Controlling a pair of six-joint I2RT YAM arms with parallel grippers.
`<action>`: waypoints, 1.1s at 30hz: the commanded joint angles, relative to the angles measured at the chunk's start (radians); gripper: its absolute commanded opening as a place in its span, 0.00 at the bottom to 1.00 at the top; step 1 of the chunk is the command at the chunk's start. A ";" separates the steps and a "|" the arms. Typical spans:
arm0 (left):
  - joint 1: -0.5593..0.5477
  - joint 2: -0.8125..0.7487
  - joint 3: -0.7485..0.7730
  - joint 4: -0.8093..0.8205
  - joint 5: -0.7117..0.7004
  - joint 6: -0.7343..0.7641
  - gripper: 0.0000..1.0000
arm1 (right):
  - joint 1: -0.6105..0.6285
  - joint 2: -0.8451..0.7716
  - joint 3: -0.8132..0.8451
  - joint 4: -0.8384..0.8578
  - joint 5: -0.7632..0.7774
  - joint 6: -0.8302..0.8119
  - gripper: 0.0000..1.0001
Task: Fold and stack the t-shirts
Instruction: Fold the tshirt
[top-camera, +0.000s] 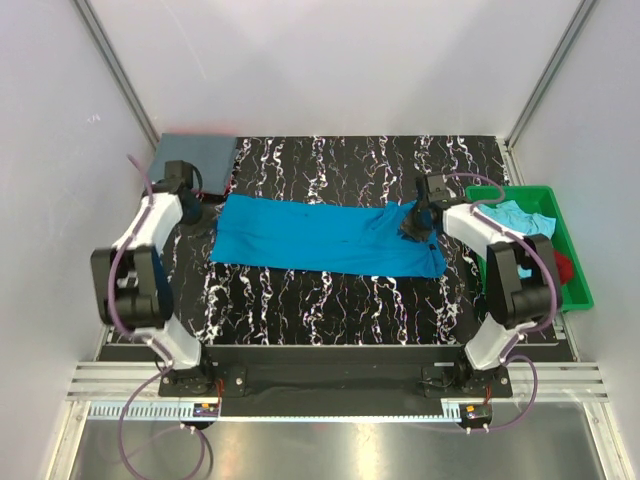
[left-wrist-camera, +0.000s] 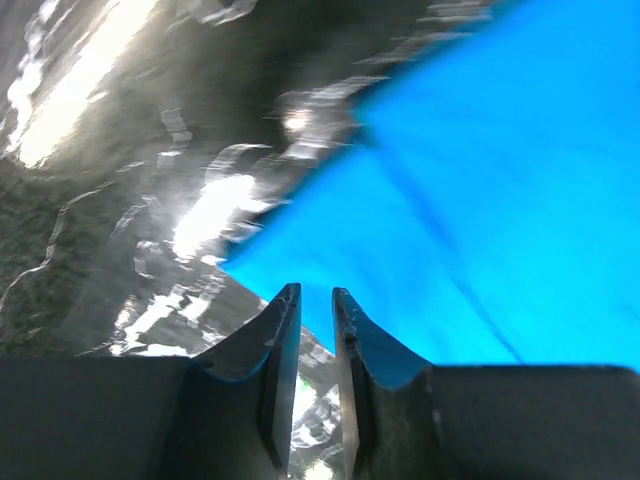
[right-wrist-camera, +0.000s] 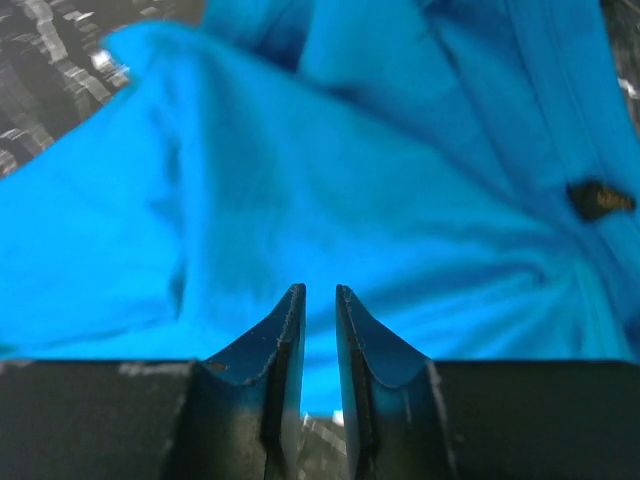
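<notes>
A bright turquoise-blue t-shirt (top-camera: 320, 237) lies on the black marbled table, folded into a long band running left to right. My left gripper (top-camera: 205, 215) sits at the band's left end. In the left wrist view its jaws (left-wrist-camera: 310, 292) stand slightly open with only table between them, just short of the shirt's corner (left-wrist-camera: 480, 200). My right gripper (top-camera: 413, 228) hovers over the band's right end. Its jaws (right-wrist-camera: 313, 288) are also slightly open and empty above rumpled blue cloth (right-wrist-camera: 350, 180). A slate grey-blue t-shirt (top-camera: 195, 152) lies folded at the back left corner.
A green tray (top-camera: 510, 190) stands at the right edge, holding a light aqua shirt (top-camera: 510, 212) and a red one (top-camera: 565, 265). White walls close in the table on three sides. A small dark tag (right-wrist-camera: 600, 200) shows on the turquoise shirt.
</notes>
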 joint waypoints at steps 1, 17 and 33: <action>-0.008 -0.202 -0.005 0.184 0.119 0.134 0.25 | -0.005 0.070 0.020 0.093 0.062 0.012 0.26; -0.109 -0.092 -0.011 0.371 0.468 0.282 0.24 | -0.144 0.366 0.319 0.055 -0.028 -0.340 0.27; -0.272 0.094 -0.169 0.359 0.264 0.206 0.24 | -0.152 0.374 0.625 0.018 -0.235 -0.449 0.31</action>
